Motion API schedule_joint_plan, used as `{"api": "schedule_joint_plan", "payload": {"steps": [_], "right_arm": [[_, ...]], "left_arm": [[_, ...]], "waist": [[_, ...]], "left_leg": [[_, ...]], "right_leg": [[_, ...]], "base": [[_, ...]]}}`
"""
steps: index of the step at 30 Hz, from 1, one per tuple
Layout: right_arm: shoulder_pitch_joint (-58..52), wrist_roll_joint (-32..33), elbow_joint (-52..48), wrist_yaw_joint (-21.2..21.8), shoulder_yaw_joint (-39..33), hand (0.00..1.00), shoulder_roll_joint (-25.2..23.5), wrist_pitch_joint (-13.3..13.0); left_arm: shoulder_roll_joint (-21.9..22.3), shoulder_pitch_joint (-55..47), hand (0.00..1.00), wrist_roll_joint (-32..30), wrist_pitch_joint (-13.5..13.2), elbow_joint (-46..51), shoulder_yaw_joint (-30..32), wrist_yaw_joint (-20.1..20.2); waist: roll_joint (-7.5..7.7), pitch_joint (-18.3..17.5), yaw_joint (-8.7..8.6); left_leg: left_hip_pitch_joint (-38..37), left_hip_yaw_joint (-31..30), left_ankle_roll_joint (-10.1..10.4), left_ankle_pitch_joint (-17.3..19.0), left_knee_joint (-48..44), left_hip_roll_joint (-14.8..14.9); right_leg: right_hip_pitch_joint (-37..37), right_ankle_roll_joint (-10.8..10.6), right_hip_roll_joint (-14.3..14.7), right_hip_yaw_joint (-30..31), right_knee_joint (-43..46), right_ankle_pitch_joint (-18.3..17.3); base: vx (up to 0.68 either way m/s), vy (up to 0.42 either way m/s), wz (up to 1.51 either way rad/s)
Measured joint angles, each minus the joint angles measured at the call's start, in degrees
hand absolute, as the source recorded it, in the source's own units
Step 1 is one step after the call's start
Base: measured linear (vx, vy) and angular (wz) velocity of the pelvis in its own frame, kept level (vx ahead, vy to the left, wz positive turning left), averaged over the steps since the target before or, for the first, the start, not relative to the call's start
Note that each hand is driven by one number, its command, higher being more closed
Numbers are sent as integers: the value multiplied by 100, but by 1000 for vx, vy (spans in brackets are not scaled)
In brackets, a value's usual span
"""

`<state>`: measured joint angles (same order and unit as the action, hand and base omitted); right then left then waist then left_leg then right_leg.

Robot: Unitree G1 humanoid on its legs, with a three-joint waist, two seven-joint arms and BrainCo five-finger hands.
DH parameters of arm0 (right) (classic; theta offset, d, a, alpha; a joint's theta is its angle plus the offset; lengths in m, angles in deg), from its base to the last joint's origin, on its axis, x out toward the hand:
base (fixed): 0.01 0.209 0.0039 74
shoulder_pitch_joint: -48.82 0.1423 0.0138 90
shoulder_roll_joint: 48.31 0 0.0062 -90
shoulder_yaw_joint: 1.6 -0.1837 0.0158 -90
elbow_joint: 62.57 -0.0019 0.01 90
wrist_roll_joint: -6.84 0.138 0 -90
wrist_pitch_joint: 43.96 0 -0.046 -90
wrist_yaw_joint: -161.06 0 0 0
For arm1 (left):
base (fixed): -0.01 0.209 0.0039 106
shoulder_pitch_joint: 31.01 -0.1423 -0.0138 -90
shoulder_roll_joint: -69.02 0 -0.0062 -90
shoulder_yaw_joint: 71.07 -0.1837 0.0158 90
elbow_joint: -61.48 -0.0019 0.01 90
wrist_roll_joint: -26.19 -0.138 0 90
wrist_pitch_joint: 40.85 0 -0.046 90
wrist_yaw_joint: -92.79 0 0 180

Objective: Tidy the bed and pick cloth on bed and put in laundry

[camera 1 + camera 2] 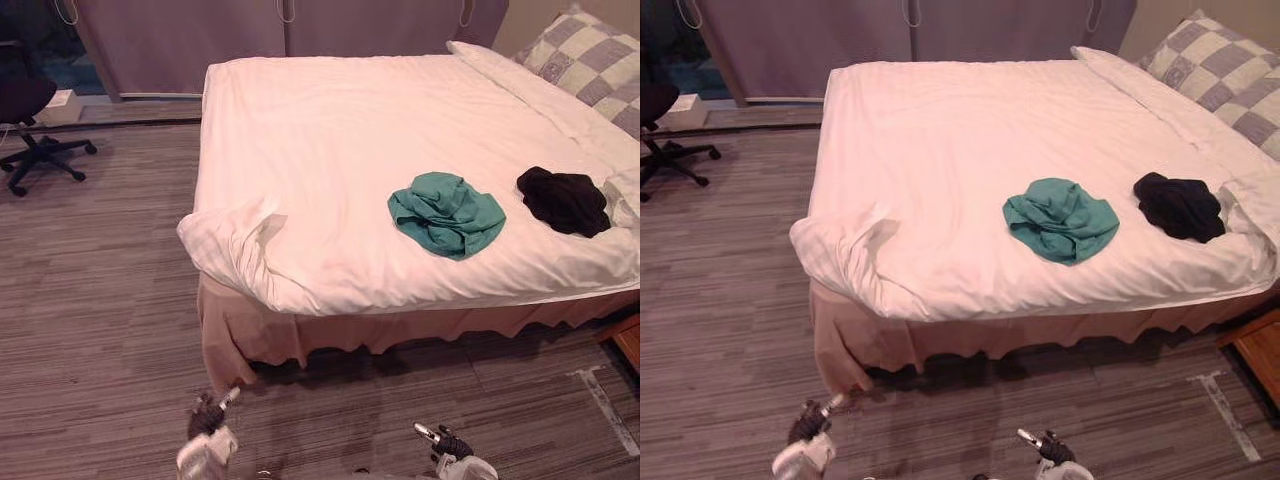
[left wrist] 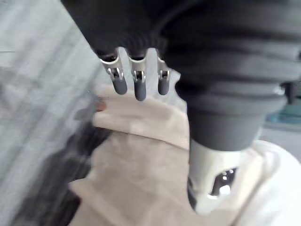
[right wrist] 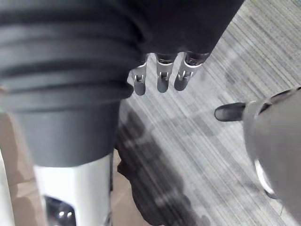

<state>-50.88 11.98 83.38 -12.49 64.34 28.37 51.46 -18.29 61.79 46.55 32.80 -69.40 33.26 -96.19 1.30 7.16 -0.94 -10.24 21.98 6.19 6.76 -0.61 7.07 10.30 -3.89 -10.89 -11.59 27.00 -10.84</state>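
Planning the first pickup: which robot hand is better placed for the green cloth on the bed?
Right, probably. The green cloth lies on the right half of the bed, roughly ahead of the right robot hand; the left robot hand hangs by the near-left corner. Both are empty.

L hand (image 2: 136,87): silver fingers (image 2: 119,84), dark tips | R hand (image 3: 162,81): same | blk ribbed cover (image 2: 235,70) on both | silver thumb (image 2: 211,188)

The duvet (image 1: 340,150) is plain white all over. On it, the teal cloth (image 1: 446,212) is one solid blue-green, and the black cloth (image 1: 563,200) is just flat black. The pillows (image 1: 590,58) have a big grey-and-cream check. The bed skirt (image 1: 300,338) is beige-tan, the carpet (image 1: 100,300) is grey-brown with thin streaky stripes, the office chair (image 1: 28,125) is black, and the curtains (image 1: 190,40) are a dull greyish mauve.
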Motion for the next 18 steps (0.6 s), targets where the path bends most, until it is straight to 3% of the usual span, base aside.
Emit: {"api": "schedule_joint_plan", "payload": {"steps": [1,6,12,15,18], "right_arm": [[-112,38,6,-43,19,0,-84,-43],[26,164,-60,-155,179,0,122,-89],[85,151,-128,-204,246,0,224,-62],[84,110,-128,-203,442,0,221,-12],[136,108,-302,-204,598,0,246,-20]], "left_arm": [[-229,120,0,-22,-118,352,26,-128],[-540,268,0,-205,-364,1673,445,-244],[-1356,811,0,-493,-408,2542,422,64],[-1742,1231,0,-581,-237,2598,121,147],[-1841,1833,0,-802,209,2535,-423,126]], "waist": [[210,-23,13],[-175,-112,111],[-158,-189,100],[-161,-183,103],[-160,-43,110]], "left_leg": [[15,-99,114,-1,-9,-74],[21,285,466,-245,182,419],[-80,760,526,-295,196,513],[87,893,526,-295,179,479],[349,1114,512,-282,117,509]], "right_leg": [[-144,68,-55,181,-713,587],[-385,179,472,-42,-1559,794],[-834,163,632,-47,-2411,1181],[-802,148,640,-8,-2785,1431],[-591,190,682,128,-2947,1575]], "base": [[177,-232,57],[175,-137,2],[88,-6,-6],[-22,11,-12],[-78,-33,-21]]}}
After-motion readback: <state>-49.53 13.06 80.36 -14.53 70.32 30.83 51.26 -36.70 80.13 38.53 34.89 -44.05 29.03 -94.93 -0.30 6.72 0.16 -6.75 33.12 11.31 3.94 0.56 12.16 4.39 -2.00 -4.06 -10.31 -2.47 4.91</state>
